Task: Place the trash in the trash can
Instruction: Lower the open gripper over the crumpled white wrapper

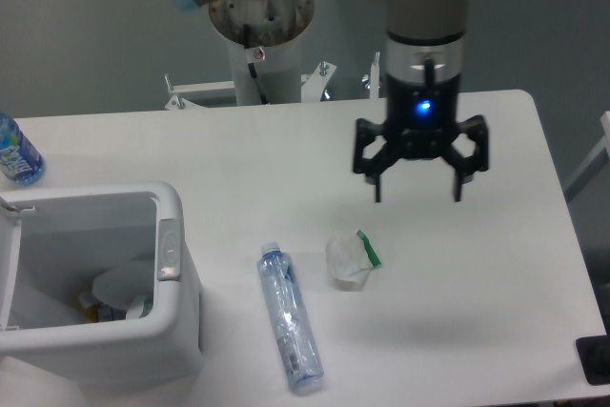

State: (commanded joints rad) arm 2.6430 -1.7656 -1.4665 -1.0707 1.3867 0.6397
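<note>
Crumpled wrapper (350, 260) lies on counter (496, 274), below-left of the claw (417, 195), which hangs released and empty. Bottle (290, 318) lies lengthwise beside bin (177, 235).

A white desk (286, 150) with rounded corners fills most of the view. Behind it lies a plain grey floor (86, 35), evenly lit.
</note>
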